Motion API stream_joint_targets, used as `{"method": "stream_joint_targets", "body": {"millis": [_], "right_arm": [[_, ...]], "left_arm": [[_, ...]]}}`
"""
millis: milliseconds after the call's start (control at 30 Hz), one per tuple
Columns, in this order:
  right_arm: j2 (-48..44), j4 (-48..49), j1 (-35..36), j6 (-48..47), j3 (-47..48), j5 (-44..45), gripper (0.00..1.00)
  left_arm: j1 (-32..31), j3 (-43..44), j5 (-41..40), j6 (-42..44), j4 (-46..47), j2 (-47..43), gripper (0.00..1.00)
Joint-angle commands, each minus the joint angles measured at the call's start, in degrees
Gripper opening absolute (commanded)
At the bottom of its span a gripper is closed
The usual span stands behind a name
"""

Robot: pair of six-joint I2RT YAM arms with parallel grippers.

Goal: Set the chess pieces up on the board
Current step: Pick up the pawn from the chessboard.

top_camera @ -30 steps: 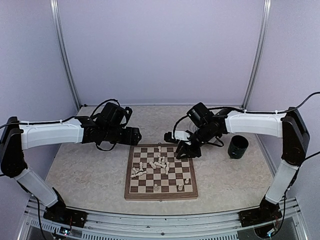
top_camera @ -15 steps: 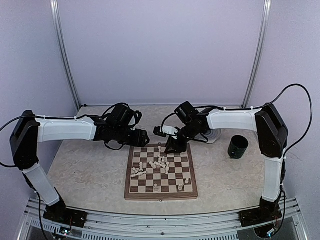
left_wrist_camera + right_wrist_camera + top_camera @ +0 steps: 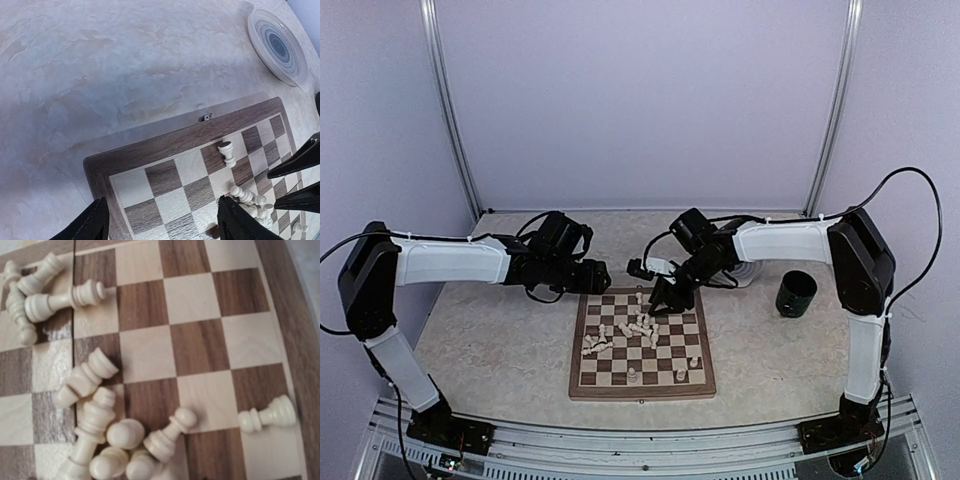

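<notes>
The board (image 3: 642, 385) lies in the middle of the table, also seen as board (image 3: 165, 150) and board (image 3: 200, 345). Most chess pieces (image 3: 635, 328) lie toppled in a heap at its centre; a few stand near the front edge and one lies at the far edge. My left gripper (image 3: 597, 276) hovers over the board's far left corner, left gripper (image 3: 162, 225) open with only bare squares between its fingers. My right gripper (image 3: 656, 305) hangs over the heap's far side. Its fingers (image 3: 297, 162) stand apart with nothing between them. They stay out of the right wrist view, which shows fallen chess pieces (image 3: 120, 435) close below.
A dark green cup (image 3: 796, 293) stands right of the board. A round grey-ringed plate (image 3: 277, 45) lies behind the board's far right, mostly hidden by the right arm in the top view. One pawn (image 3: 267, 415) lies alone near the board's border.
The right gripper has swung left and down toward the heap, and its jaws have parted a little. The left gripper has come down a little over the board's far left corner.
</notes>
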Motion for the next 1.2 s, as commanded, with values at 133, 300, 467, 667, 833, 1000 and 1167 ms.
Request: {"method": "stream_joint_targets", "body": {"millis": [133,300,467,667,833,1000,1167], "right_arm": [[2.48,-1.68,0.19,-0.39,2.45,-2.01,0.35],[2.88,-1.85,0.57,-0.39,2.74,-2.71,0.34],[3.38,-1.68,0.88,-0.16,2.86,-2.78,0.33],[3.99,-1.35,1.13,0.4,3.78,-2.52,0.31],[4.49,-1.57,1.36,0.57,4.13,-2.25,0.3],[4.79,-1.69,2.22,0.57,4.31,-1.44,0.3],[4.99,-1.47,2.71,0.57,4.31,-0.27,0.29]], "left_arm": [[-13.79,-3.26,-28.93,-13.57,2.23,-11.68,0.75],[-23.38,-1.16,-45.82,-21.11,0.06,-13.89,0.78],[-27.3,2.76,-52.49,-17.13,4.68,-14.94,0.79],[-27.19,11.12,-49.79,-6.64,12.63,-14.07,0.81],[-26.87,10.68,-48.27,-3.86,17.58,-13.4,0.82],[-26.67,9.52,-47.27,-5.4,17.21,-12.29,0.82],[-26.66,8.45,-47.4,-6.15,17.03,-12.59,0.82]]}}
